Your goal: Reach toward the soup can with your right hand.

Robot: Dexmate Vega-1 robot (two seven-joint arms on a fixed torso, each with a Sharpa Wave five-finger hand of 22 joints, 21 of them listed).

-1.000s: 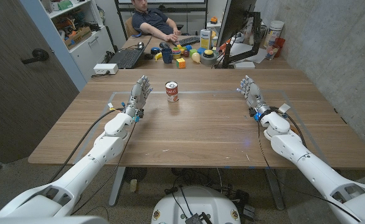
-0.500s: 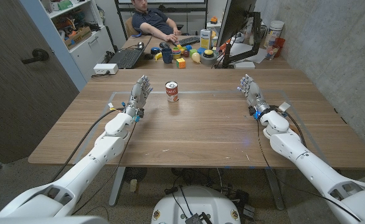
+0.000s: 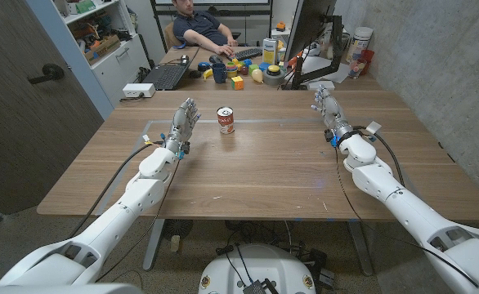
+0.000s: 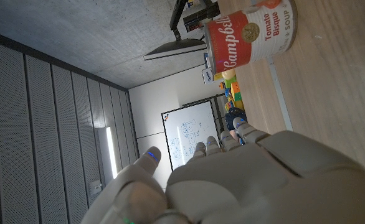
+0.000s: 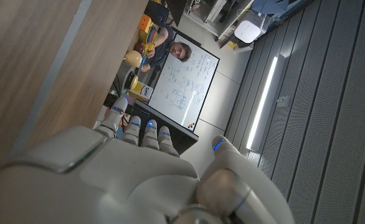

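Both hands hold nothing, fingers released: the right hand stands at the counter's far right, well apart from the upright soup can, which sits just right of the left hand, leaving a leftward reach.

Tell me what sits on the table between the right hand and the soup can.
Nothing: in the head view, only bare wooden table separates the right hand from the upright red-and-white soup can.

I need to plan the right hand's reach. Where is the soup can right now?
In the head view the soup can stands upright on the wooden table, left of centre toward the far edge, close beside the left hand and well apart from the right hand.
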